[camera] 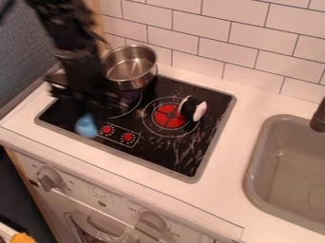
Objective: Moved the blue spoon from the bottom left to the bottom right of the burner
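The claw (88,105) hangs near the front-left corner of the stove (215,107); whether it is open or grips anything cannot be told. Just below shows the blue spoon (86,127), by the front edge.

And across the back we go, white tiles (247,38) in staggered rows with thin dark joints, meeting a pale counter (254,104)! Over on the right, a grey sink (252,173) sits sunk into it, dark tap (319,116) at its edge. Down front, a white oven (79,184) with two round knobs (49,178) (chunky ones, those), and up left, a dark grey wall (25,52) beside a wooden strip (94,14)
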You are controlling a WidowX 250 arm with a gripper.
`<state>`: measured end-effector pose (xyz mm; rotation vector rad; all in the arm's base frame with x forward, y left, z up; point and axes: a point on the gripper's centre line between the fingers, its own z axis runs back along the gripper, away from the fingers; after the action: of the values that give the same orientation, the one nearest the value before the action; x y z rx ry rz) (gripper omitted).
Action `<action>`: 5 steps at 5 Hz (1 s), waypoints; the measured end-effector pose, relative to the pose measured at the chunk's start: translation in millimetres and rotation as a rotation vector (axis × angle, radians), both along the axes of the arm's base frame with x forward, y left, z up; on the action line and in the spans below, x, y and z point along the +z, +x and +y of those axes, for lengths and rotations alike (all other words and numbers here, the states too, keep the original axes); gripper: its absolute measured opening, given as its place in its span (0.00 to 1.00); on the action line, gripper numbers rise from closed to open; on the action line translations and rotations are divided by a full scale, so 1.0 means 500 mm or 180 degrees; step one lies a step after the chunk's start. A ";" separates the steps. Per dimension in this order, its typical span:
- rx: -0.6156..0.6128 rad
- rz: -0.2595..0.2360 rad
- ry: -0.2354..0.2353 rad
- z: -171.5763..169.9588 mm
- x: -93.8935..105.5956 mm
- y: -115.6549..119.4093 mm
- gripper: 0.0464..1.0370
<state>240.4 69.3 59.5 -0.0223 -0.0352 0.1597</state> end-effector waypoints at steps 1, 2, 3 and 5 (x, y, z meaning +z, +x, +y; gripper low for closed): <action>-0.0248 0.0125 -0.0076 -0.076 -0.051 0.035 0.33; -0.0252 0.0171 -0.0049 -0.119 -0.076 0.059 0.33; -0.0169 0.0158 -0.0072 -0.131 -0.080 0.062 0.33; -0.0083 0.0205 -0.0033 -0.140 -0.087 0.059 0.70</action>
<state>270.1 -1.0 15.8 -0.0280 0.0303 0.1346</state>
